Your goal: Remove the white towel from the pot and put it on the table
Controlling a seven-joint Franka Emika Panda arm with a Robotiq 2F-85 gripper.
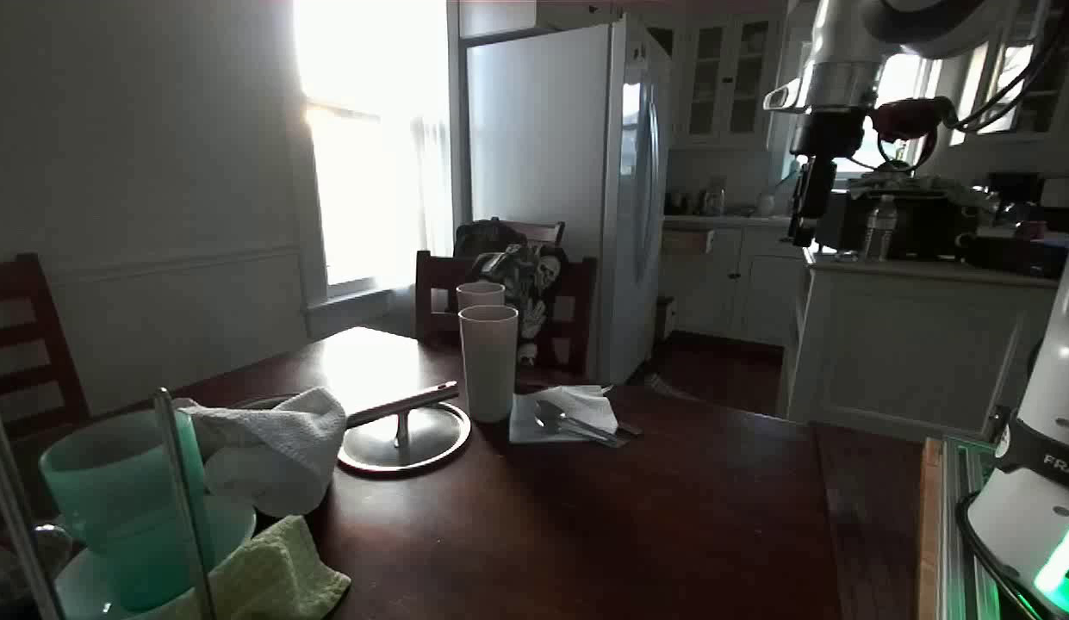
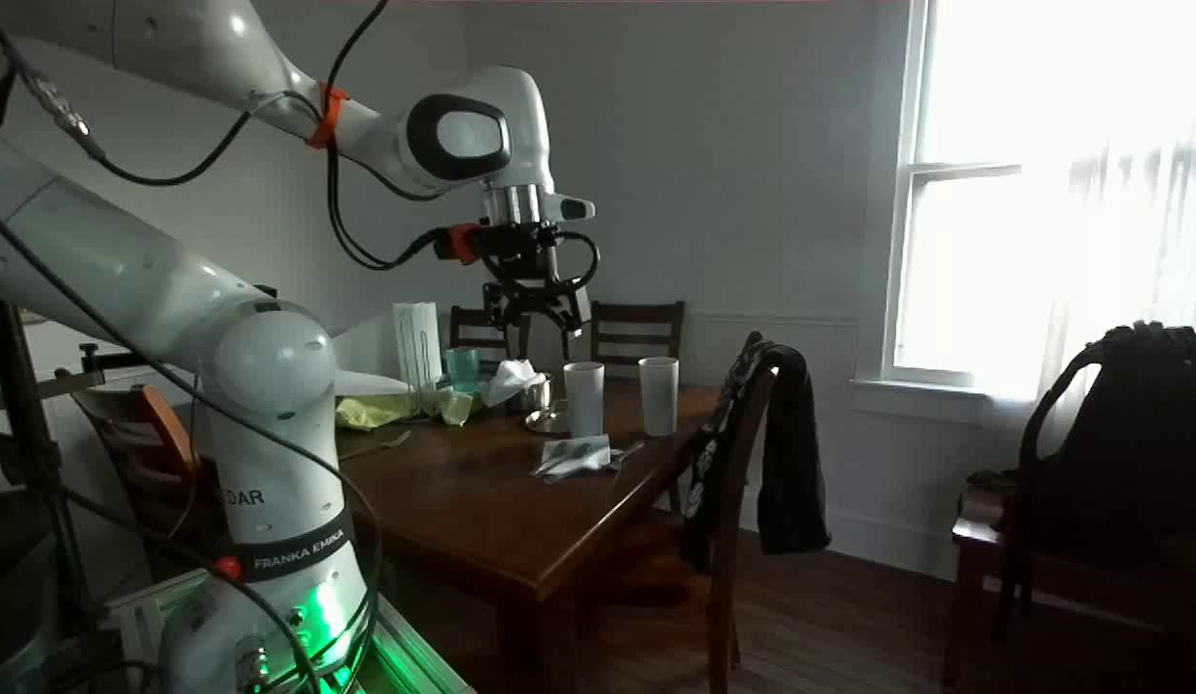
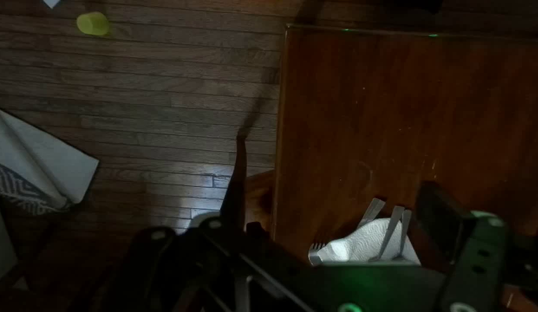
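Note:
The white towel (image 1: 284, 439) hangs over the pot on the dark wooden table (image 1: 586, 534); in an exterior view it also shows as a crumpled white heap (image 2: 508, 380). The silver pot (image 2: 538, 396) is partly hidden by the towel. My gripper (image 2: 540, 339) is open and empty, high above the table. In an exterior view the gripper (image 1: 805, 232) is far to the right of the towel. In the wrist view my fingers (image 3: 344, 223) are spread apart above the table's edge region. The towel and pot are out of the wrist view.
A metal lid (image 1: 405, 443) lies beside the pot. Two tall white cups (image 1: 489, 366) stand near a napkin (image 1: 556, 413) with cutlery. A teal cup (image 1: 121, 499) and a yellow-green cloth (image 1: 280, 573) are by the towel. A chair (image 2: 737, 501) stands at the table's side.

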